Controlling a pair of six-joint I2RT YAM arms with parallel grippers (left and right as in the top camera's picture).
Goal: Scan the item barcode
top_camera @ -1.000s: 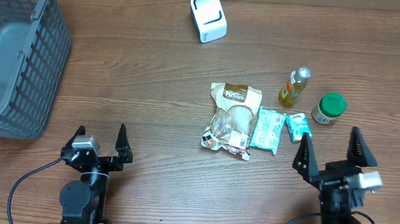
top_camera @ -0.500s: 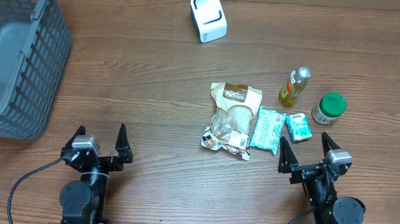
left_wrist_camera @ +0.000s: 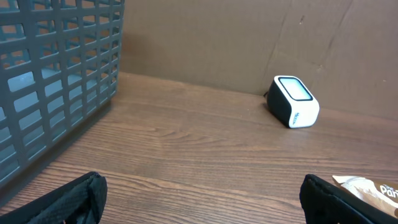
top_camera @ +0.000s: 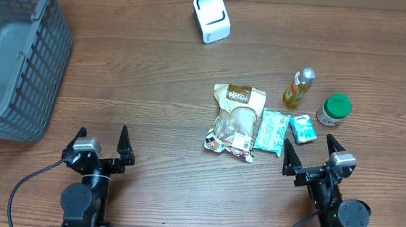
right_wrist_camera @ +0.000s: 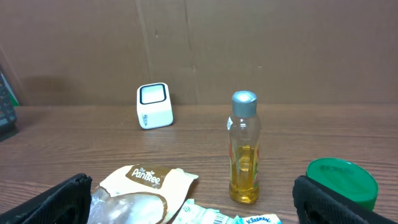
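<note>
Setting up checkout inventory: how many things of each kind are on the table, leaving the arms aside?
Packets: 3 (snack bag, teal packet, small teal pack)
Bottle: 1
Green-lidded jar: 1
Scanner: 1
Basket: 1
Total: 7

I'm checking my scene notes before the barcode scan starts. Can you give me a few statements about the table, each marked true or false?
The left gripper and right gripper are open and empty. True.
The scanner sits inside the basket. False: it stands on the table, well apart from the basket.
The bottle stands upright. True.
The jar has a red lid. False: its lid is green.
</note>
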